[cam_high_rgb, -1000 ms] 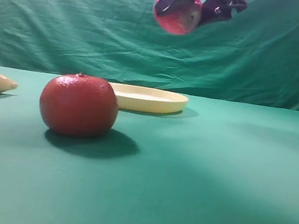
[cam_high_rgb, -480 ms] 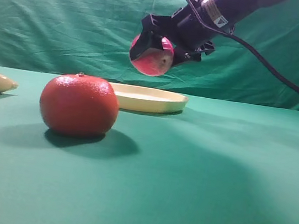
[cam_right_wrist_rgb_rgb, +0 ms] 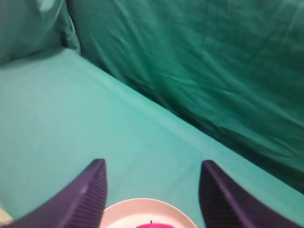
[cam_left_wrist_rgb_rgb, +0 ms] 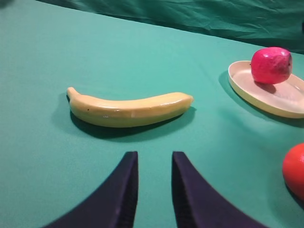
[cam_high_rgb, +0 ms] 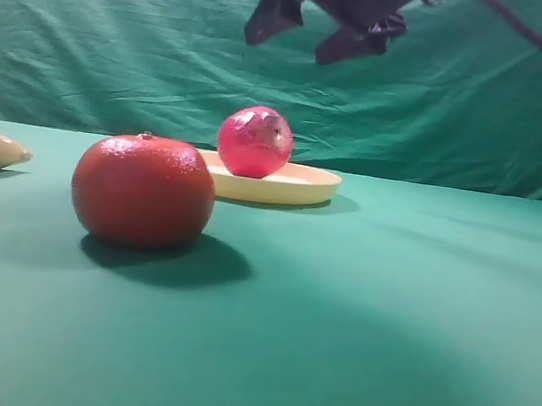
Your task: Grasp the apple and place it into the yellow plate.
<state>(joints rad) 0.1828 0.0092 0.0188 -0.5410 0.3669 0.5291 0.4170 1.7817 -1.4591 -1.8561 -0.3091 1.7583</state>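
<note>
The apple (cam_high_rgb: pixel 256 140) is magenta-red and glossy, and it rests on the left part of the pale yellow plate (cam_high_rgb: pixel 304 182) at the back of the table. My right gripper (cam_high_rgb: pixel 293 43) hangs open well above it, with nothing between its fingers. In the right wrist view the open right gripper (cam_right_wrist_rgb_rgb: pixel 153 164) frames the plate (cam_right_wrist_rgb_rgb: pixel 123 213), and a sliver of the apple (cam_right_wrist_rgb_rgb: pixel 152 225) shows at the bottom edge. The left wrist view shows the apple (cam_left_wrist_rgb_rgb: pixel 270 65) on the plate (cam_left_wrist_rgb_rgb: pixel 280 102) at far right. My left gripper (cam_left_wrist_rgb_rgb: pixel 154 156) is low, slightly open and empty.
An orange-red dimpled fruit (cam_high_rgb: pixel 142 190) sits in front of the plate to its left, also seen as the round fruit (cam_left_wrist_rgb_rgb: pixel 295 168) at the frame edge. A banana (cam_left_wrist_rgb_rgb: pixel 128 110) lies on the green cloth ahead of my left gripper. A green curtain (cam_high_rgb: pixel 123 31) backs the table.
My right gripper lowered the apple toward the plate, let it go and rose away with its fingers spread. The apple now sits on the plate.
</note>
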